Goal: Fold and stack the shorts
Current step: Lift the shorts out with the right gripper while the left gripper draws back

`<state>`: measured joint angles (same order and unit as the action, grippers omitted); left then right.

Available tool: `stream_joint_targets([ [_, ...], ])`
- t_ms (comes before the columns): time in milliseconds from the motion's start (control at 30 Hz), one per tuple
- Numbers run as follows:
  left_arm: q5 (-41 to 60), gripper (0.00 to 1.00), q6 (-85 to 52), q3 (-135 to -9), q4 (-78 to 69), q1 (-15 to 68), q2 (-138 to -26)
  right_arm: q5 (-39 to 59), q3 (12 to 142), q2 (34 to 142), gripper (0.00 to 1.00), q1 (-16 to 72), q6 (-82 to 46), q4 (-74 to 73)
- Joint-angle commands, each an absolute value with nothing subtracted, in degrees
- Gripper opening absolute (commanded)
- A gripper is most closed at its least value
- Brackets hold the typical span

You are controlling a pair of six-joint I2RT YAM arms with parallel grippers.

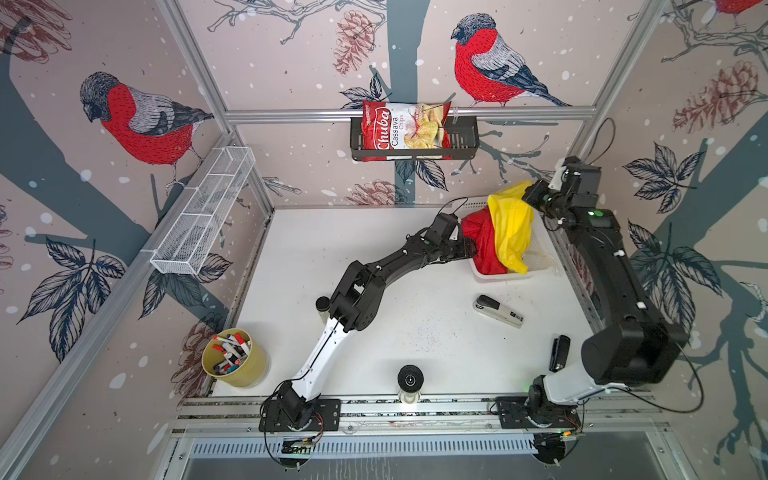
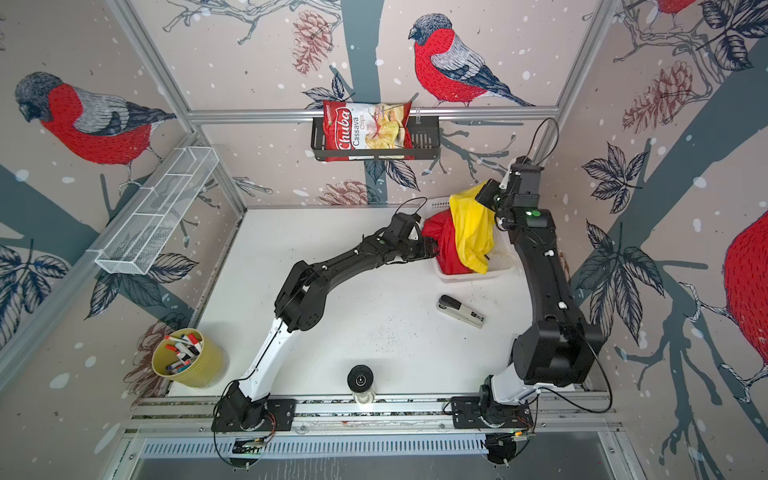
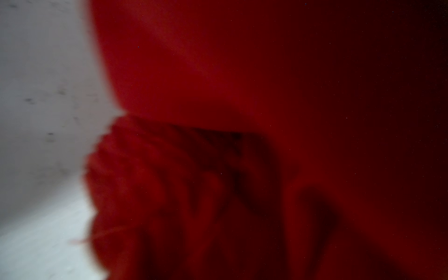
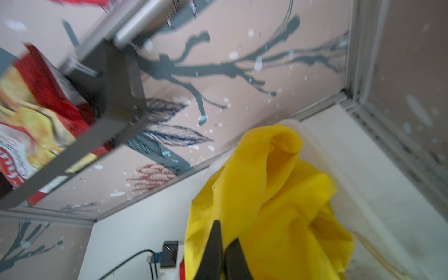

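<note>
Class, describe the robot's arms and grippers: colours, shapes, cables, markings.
Left arm and right arm: white tube by the base, then boxy black links. Thin black cables loop off them; a green light glows on the right arm. Right gripper fingers are black, tapered blades.

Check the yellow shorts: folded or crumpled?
Crumpled, not folded. The yellow shorts hang bunched from the shut right gripper, their lower end trailing into the white basket that holds the red shorts.
</note>
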<state>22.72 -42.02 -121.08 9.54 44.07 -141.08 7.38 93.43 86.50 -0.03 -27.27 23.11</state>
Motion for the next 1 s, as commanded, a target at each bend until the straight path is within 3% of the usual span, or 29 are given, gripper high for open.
stream_joint_targets([
  [0, 24.8, 0.66, -42.3, -123.3, 9.8, 45.0, -142.3, 0.5, 96.5, 83.9, 0.0, 0.7, -26.3, 18.7],
  [433, 30.7, 0.72, -39.1, -126.8, 4.4, 47.3, -142.0, -1.0, 100.9, 75.4, 0.0, 11.9, -14.6, -2.4],
  [567, 29.9, 0.72, -39.9, -127.2, 5.6, 47.3, -142.7, -10.3, 104.2, 75.5, 0.0, 16.5, -10.1, -6.1],
  [767, 28.9, 0.72, -40.7, -124.2, 7.2, 47.2, -141.7, -28.1, 112.9, 80.5, 0.0, 16.7, -7.8, -2.0],
  [967, 27.8, 0.73, -40.4, -126.5, 9.5, 46.4, -143.8, -18.9, 118.4, 82.9, 0.0, 17.4, -8.2, -4.4],
])
